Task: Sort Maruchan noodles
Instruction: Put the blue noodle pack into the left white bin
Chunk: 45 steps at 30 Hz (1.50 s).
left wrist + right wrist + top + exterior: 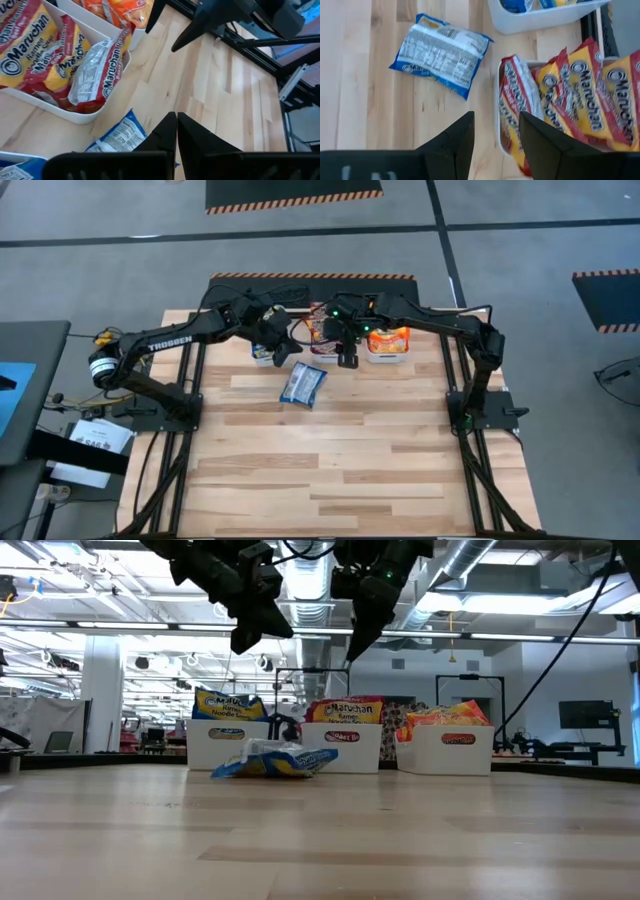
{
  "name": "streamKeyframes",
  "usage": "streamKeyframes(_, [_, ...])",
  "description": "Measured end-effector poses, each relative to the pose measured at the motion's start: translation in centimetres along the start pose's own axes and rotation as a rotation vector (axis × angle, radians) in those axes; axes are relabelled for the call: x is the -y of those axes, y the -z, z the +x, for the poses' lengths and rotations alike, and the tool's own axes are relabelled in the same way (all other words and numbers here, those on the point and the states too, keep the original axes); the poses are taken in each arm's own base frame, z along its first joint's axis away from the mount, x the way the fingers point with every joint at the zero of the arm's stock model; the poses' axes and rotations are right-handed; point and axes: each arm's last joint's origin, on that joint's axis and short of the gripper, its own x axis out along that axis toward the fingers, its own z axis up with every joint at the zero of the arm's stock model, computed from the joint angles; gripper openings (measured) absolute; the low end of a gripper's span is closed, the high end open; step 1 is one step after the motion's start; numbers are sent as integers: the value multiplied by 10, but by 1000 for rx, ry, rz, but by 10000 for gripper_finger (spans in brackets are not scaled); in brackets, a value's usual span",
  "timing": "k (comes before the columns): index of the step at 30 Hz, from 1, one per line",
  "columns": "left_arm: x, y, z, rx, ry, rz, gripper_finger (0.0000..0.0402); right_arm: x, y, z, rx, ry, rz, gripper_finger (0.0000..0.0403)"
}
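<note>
One blue noodle packet (302, 384) lies flat on the wooden table (330, 470), label side down, just in front of the row of three white bins — nearest the middle bin (340, 747). That middle bin holds maroon packets (570, 95) standing on edge; the bin to its left (228, 743) holds blue packets, the one to its right (450, 750) orange ones (388, 338). Above the gap between the left and middle bins hangs the left gripper (176, 131) with fingers pressed together, holding nothing — above the middle bin's front, the right gripper (496, 131) with fingers spread, empty.
</note>
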Motion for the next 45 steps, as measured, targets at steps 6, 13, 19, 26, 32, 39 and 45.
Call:
streamKeyframes(6, [-1,0,0,2,-28,-48,0,-2,-3,2,21,3,-36,199])
streamKeyframes(13, [0,4,0,-41,8,-95,0,-5,-5,3,38,-19,-33,243])
streamKeyframes(19, [7,7,-19,-61,-21,-107,0,-17,-9,15,38,-80,-57,250])
streamKeyframes(26, [22,14,-60,-50,-117,-85,0,-43,-22,49,59,-126,-211,250])
streamKeyframes(32, [27,29,-77,-141,-204,-94,0,-62,-26,77,44,-122,-336,250])
streamKeyframes(39, [36,39,-81,-205,-234,-79,0,-84,-17,126,-96,-88,-445,250])
streamKeyframes(45, [43,44,-89,-213,-232,-66,0,-94,-5,165,-270,122,-560,250])
